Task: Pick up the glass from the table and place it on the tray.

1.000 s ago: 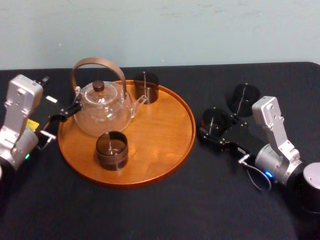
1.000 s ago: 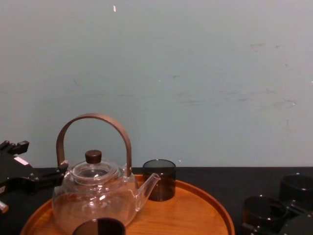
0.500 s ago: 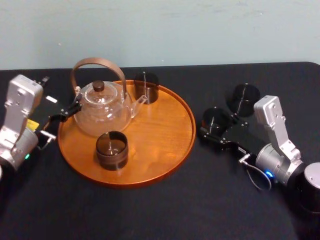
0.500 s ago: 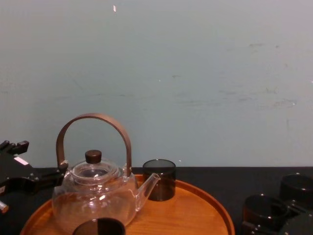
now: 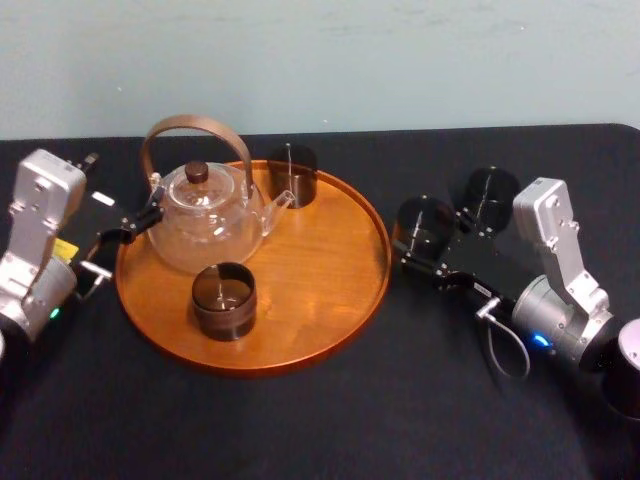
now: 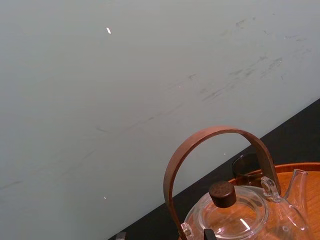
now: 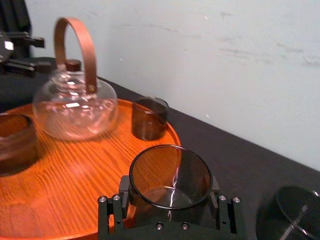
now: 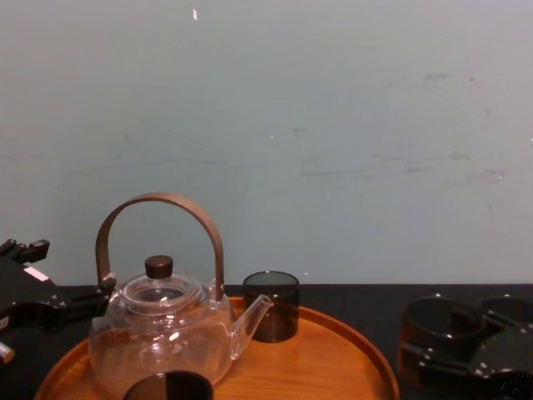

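Glass [image 5: 424, 215] being gripped.
Head view: it is being clamped by the right pincer [image 5: 424, 242], just right of the tray [image 5: 320, 270]; left pincer [image 5: 145, 218] beside the teapot [image 5: 205, 225]. Right wrist view: fingers [image 7: 125, 192] are being pressed against its sides.

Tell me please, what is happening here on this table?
The robot is bringing a dark glass to the wooden tray. Its right pincer is shut on that glass, just right of the tray's rim and not yet over it. A glass teapot, a front glass and a back glass already stand on the tray. A spare glass waits on the black table. The left pincer sits idle by the tray's left rim.
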`<action>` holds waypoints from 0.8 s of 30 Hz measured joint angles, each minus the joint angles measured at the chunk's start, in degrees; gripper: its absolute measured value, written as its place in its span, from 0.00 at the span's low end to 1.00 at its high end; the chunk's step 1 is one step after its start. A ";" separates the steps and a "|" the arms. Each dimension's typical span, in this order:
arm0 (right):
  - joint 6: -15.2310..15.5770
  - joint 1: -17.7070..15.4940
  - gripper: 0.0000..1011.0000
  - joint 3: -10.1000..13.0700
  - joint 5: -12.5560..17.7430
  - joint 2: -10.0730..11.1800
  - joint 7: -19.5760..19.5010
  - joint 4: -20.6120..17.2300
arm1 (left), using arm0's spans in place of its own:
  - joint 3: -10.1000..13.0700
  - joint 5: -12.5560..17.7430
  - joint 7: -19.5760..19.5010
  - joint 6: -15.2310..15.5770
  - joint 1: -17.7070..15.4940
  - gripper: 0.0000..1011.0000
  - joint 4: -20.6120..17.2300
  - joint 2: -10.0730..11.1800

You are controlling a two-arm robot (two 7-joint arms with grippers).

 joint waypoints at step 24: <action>-0.37 1.81 0.90 -5.75 -1.19 -2.43 2.10 -1.38 | 0.00 0.00 0.00 0.00 0.00 1.00 0.00 0.00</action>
